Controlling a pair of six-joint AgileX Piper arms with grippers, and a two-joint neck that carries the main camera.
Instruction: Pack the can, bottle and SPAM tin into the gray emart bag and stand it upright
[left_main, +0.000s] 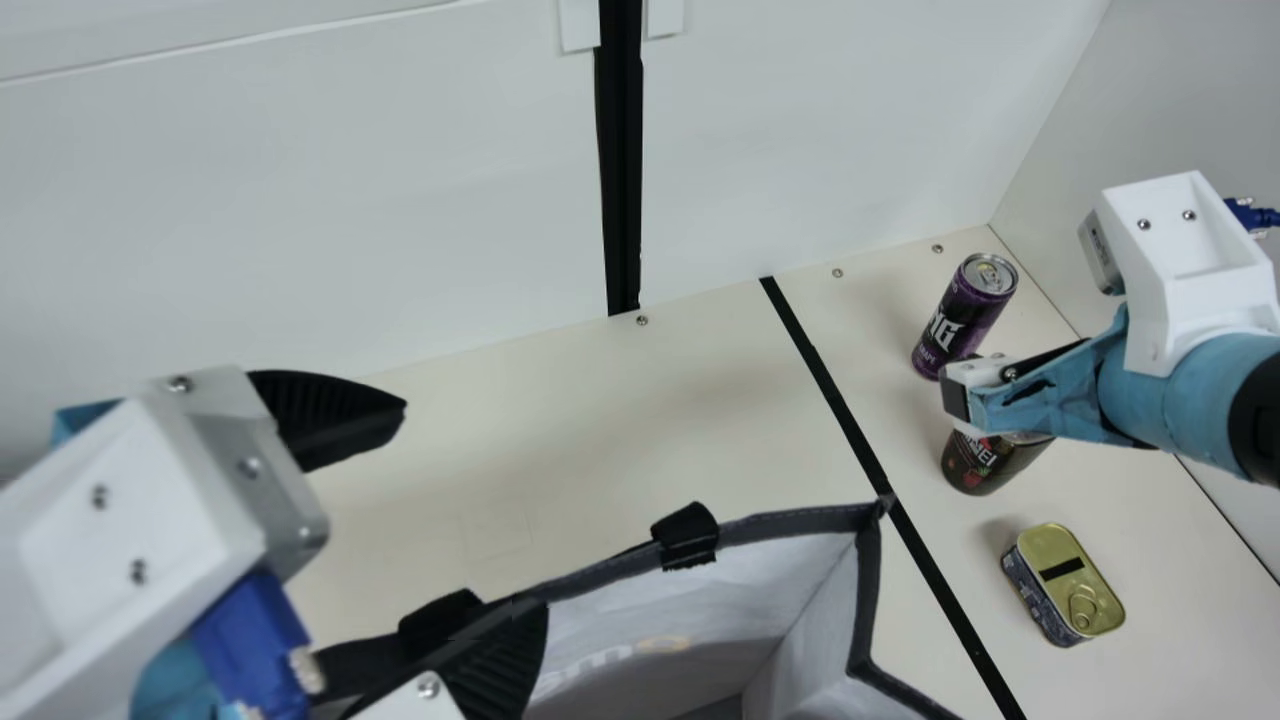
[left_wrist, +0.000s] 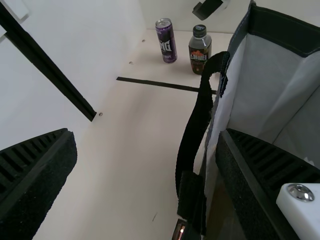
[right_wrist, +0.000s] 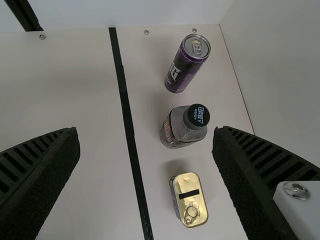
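And here's the left gripper (left_wrist: 146, 134), spread wide and holding nothing, astride the wall of the gray emart bag (left_main: 690, 625). It'll want a pinch on the rim itself, not just the strap (left_wrist: 193, 127), so the mouth stays open. The right gripper (right_wrist: 145, 129) is wide and empty too, right of the bag, where the can (right_wrist: 186, 66), bottle (right_wrist: 181, 129) and SPAM tin (right_wrist: 189, 200) stand. Best centre before closing!

Glossy gold metal SPAM tin (left_main: 1072, 580)
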